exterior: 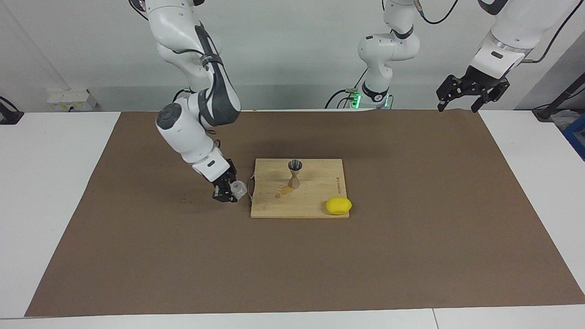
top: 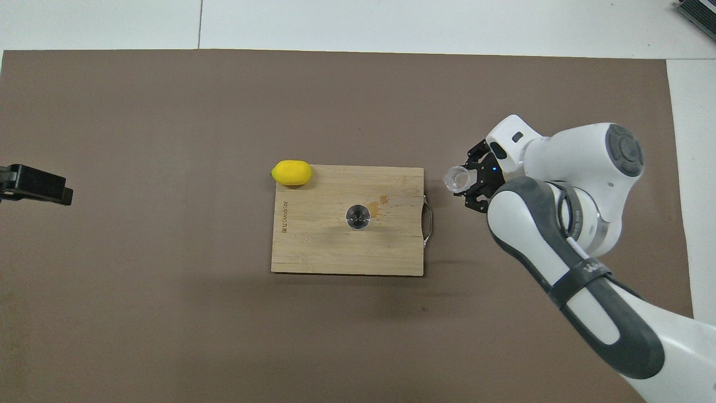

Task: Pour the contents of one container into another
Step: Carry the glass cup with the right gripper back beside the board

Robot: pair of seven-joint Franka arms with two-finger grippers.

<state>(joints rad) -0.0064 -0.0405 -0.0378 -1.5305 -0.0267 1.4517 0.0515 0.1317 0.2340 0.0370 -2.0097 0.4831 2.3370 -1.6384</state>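
Nearest the robots, the left gripper (exterior: 470, 93) hung in the air with its black fingers spread apart and nothing between them, waiting over the brown mat's (exterior: 411, 237) edge at the left arm's end of the table; in the overhead view only its dark tip (top: 34, 183) showed. Farther out, the small steel hourglass-shaped jigger (exterior: 295, 174) (top: 358, 216) stood upright near the middle of the pale wooden cutting board (exterior: 320, 183) (top: 313, 246), with a small amber spill (exterior: 285, 191) (top: 380, 202) on the wood just beside it. The right gripper (exterior: 227, 191) (top: 472, 184) sat low over the mat just off the board's metal-handled end, toward the right arm's end of the table, its fingers clamped on the small clear faceted glass cup (exterior: 237, 188) (top: 457, 179), which was tilted. Farthest out, a yellow lemon (exterior: 338, 206) (top: 291, 172) rested at the board's corner.
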